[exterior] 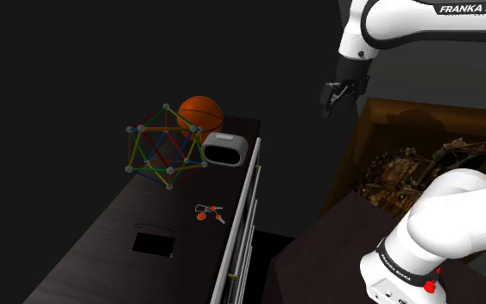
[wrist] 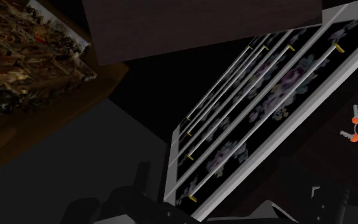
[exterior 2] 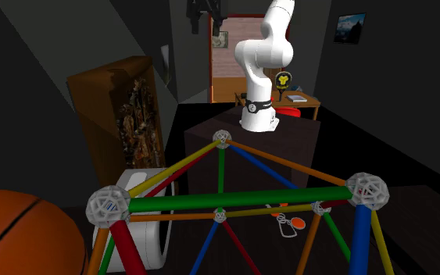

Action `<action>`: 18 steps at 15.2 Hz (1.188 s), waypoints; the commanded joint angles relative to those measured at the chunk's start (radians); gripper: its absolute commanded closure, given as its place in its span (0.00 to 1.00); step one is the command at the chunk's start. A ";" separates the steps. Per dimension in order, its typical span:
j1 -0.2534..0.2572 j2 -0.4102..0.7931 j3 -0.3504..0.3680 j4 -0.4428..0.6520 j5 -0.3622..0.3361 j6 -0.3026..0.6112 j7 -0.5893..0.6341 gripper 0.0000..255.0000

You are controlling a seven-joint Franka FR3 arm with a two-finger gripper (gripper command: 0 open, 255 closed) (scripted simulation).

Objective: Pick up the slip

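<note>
Currently your long dark tabletop [exterior: 103, 250] | coloured rod-and-ball frame [exterior: 163, 147] before an orange seamed basketball [exterior: 202, 110] | all-black gripper [exterior: 334, 97] aloft off the table, fingers parted, empty | flat dark rectangular slip [exterior: 153, 241] lies on that tabletop near small orange-tagged keys [exterior: 208, 212].

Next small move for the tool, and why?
Probably swing the black two-finger tool toward the shoulder view's lower left, over the dark tabletop: it hangs high beyond the table's edge, while the flat dark square slip lies far off, past the orange-tagged keys.

Flat black rect. slip [exterior: 154, 243] lies on dark tabletop [exterior: 85, 259] nr keys [exterior: 208, 212].
</note>
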State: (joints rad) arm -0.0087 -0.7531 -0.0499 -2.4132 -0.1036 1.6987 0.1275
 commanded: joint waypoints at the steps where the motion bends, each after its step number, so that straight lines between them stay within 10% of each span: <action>1: 0.000 0.000 0.000 0.000 0.000 0.000 0.000 0.00; 18: 0.158 0.393 0.149 -0.089 0.100 0.462 0.059 0.00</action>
State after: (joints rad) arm 0.1412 -0.3951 0.0899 -2.5089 -0.0077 2.1310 0.1837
